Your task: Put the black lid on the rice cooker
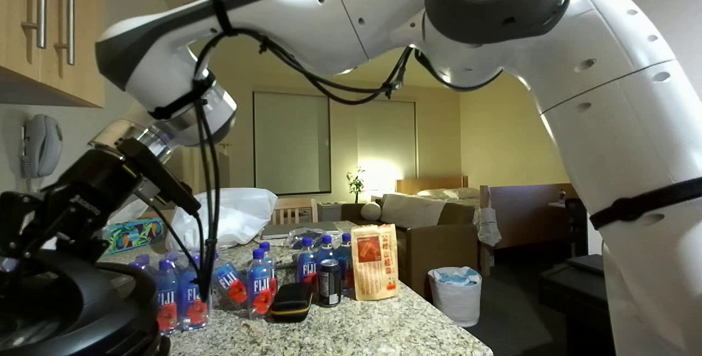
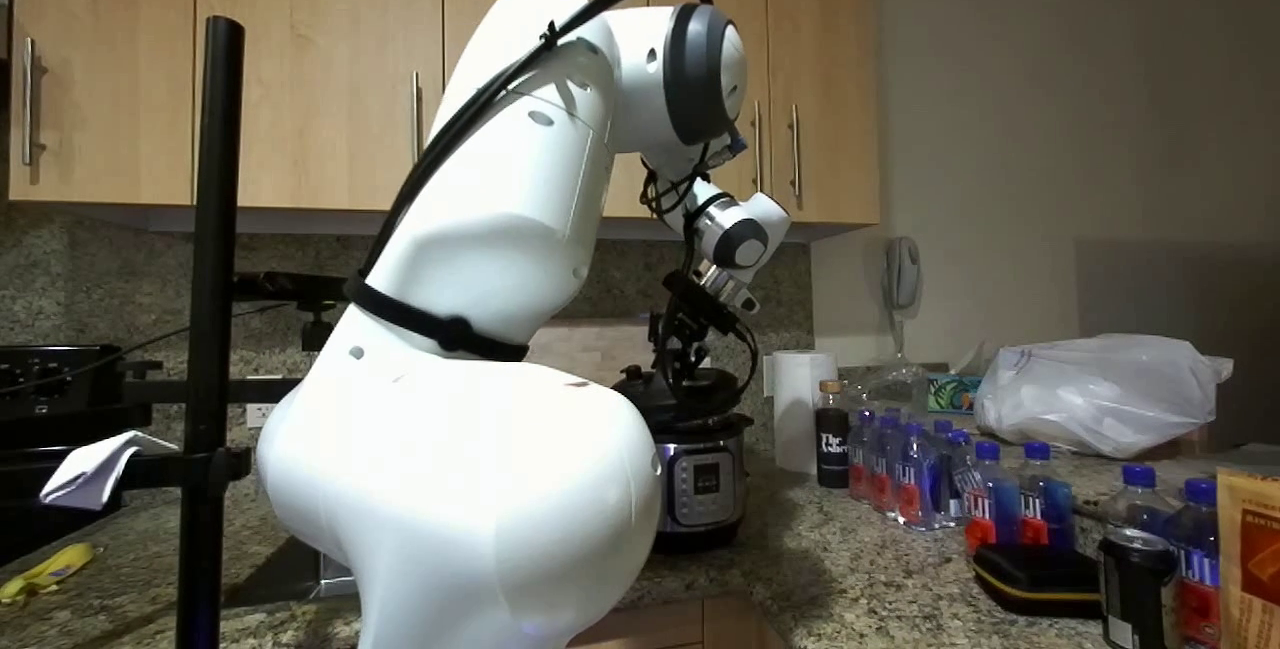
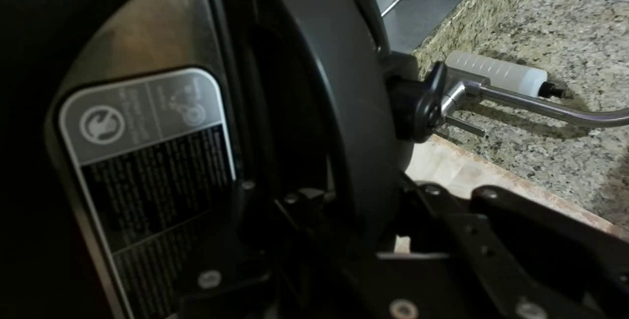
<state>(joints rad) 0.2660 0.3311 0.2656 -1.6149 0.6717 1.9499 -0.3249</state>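
In an exterior view we look from low over the counter (image 1: 406, 323), under the close arm (image 1: 307, 21), toward the bed (image 1: 447, 194). In an exterior view we face the cupboards (image 2: 320, 69), the arm close before us. Both exterior views share the bottles (image 2: 911, 477), bag (image 2: 1100, 394) and phone (image 2: 901, 274). In the wrist view we peer down, tight against the lid (image 3: 196, 127), toward the sink (image 3: 413, 19).

A home kitchen opening onto living quarters, wooden cabinets (image 2: 320, 69) over a speckled stone countertop (image 1: 351, 328), a metal sink (image 3: 410, 29) and faucet (image 3: 540, 104), a paper-towel roll (image 2: 795, 414) near the wall edge, a sofa (image 1: 447, 249) and bed (image 1: 452, 194) beyond the open edge.
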